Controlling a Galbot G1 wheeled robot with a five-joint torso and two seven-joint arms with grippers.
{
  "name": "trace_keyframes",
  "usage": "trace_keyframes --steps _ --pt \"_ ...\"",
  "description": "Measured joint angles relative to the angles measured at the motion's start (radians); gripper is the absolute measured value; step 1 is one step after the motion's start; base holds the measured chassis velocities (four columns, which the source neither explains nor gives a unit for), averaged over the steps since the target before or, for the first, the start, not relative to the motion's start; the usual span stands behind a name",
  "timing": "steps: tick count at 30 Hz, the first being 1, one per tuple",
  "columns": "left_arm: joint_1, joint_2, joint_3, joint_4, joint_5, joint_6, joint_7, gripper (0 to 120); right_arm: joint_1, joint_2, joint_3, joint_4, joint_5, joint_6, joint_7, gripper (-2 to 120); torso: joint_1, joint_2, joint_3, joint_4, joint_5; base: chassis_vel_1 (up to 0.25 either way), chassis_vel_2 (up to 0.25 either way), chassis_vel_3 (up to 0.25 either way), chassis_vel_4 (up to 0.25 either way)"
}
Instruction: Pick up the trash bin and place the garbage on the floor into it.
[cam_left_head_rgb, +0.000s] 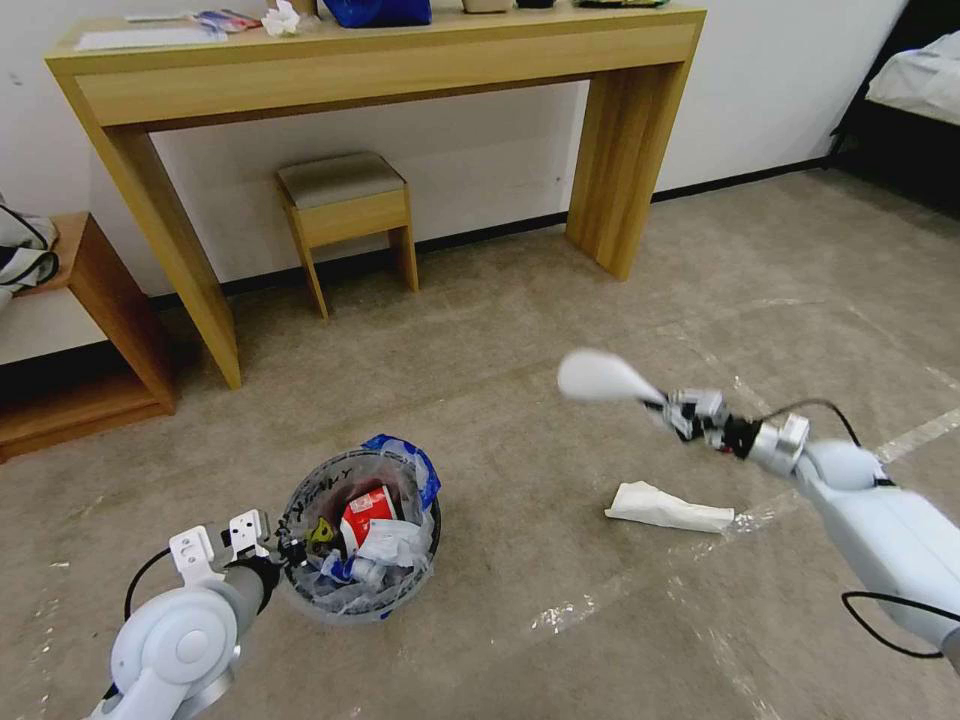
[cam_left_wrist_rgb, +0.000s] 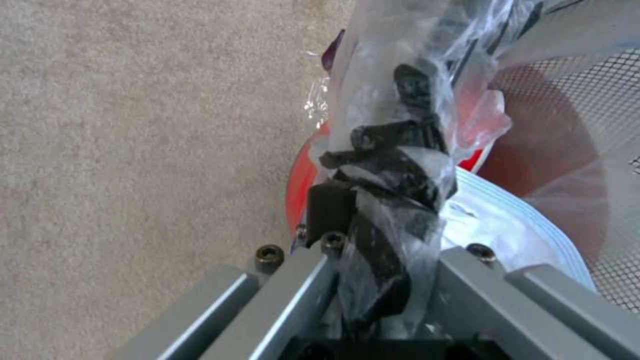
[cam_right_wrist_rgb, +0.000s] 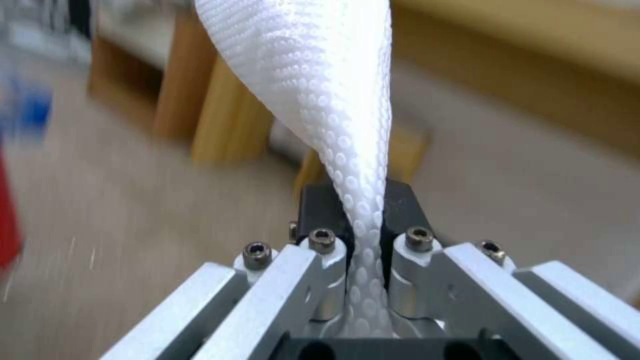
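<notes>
1. Head view: my left gripper (cam_left_head_rgb: 283, 548) pinches the trash bin (cam_left_head_rgb: 360, 545) at its rim on the floor (cam_left_head_rgb: 520, 330); my right gripper (cam_left_head_rgb: 668, 405) carries a white slipper (cam_left_head_rgb: 600, 377) aloft; one tissue (cam_left_head_rgb: 668, 508) lies beyond
2. Left wrist view: jaws closed on liner and rim; hold level
3. Right wrist view: jaws clamp the slipper's end; I should release only above the opening

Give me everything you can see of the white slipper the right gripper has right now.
The slipper is flat, white and soft-looking, with a dimpled, embossed surface in the right wrist view. The right gripper is shut on its narrow end, pinching it thin between the pads; the wide rounded end sticks out toward the desk side. It hangs in the air above the floor, to the right of the trash bin, touching nothing else.
</notes>
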Motion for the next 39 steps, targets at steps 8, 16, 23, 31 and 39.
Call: trace_keyframes --steps 8,16,23,31,39 --pt "-0.006 0.005 0.0 -0.002 -0.032 -0.008 -0.003 0 0.036 0.03 -0.091 0.235 0.165 -0.121 0.045 3 0.0 0.0 0.0 0.0001 0.0 0.0 0.0 0.0 0.0" --pt "-0.012 -0.002 0.008 0.003 -0.039 -0.013 0.0 0 0.093 0.108 -0.245 0.303 0.195 -0.162 0.054 3 0.0 0.0 0.0 -0.0002 -0.0004 0.0 0.0 0.0 0.0" --pt "-0.016 -0.008 0.009 0.007 -0.042 -0.013 0.002 0 0.164 0.268 -0.442 0.27 0.189 -0.168 0.045 3 0.0 0.0 0.0 -0.0001 -0.0001 0.0 0.0 0.0 0.0" --pt "-0.007 -0.013 0.002 0.002 -0.041 -0.014 0.002 0 0.184 0.46 -0.558 0.208 0.135 -0.161 0.042 3 0.0 0.0 0.0 0.0004 -0.0002 0.0 0.0 0.0 0.0" --pt "0.018 -0.021 -0.007 -0.027 -0.038 -0.011 0.002 0 0.137 0.559 -0.609 0.135 0.074 -0.146 0.044 3 0.0 0.0 0.0 -0.0001 -0.0001 0.0 0.0 0.0 0.0"
